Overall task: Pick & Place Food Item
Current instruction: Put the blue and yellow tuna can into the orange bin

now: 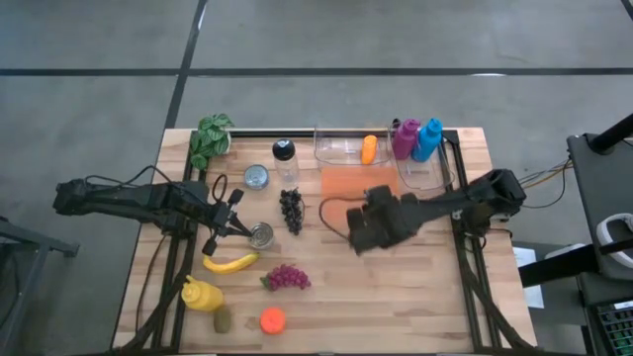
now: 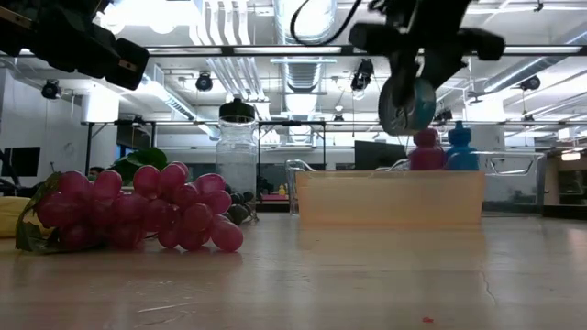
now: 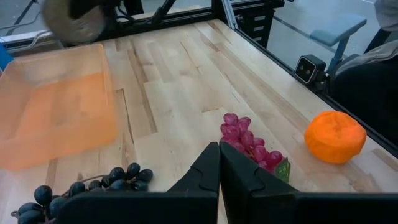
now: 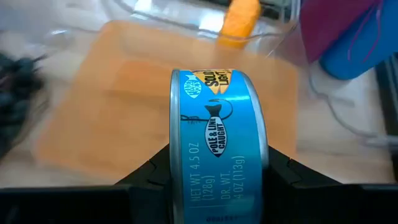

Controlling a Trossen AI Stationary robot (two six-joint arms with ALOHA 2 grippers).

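Tuna can (image 4: 219, 146), blue-labelled and marked pole and line caught, sits pinched on edge between the fingers of the right gripper (image 4: 217, 186), lifted clear of the table (image 1: 435, 287). Just ahead of that gripper lies the orange bin (image 4: 124, 106), and beyond it a clear container (image 1: 346, 145) holding an orange item (image 4: 239, 22), with a magenta bottle (image 1: 405, 138) and a blue bottle (image 1: 429, 138) beside it. In the low view the can (image 2: 408, 105) hangs above the bin (image 2: 390, 197).

The left gripper (image 3: 219, 168) has its fingers pressed together, holding nothing. Just ahead of it lie red grapes (image 3: 249, 140); to one side dark grapes (image 3: 81, 190), to the other an orange (image 3: 334, 137).
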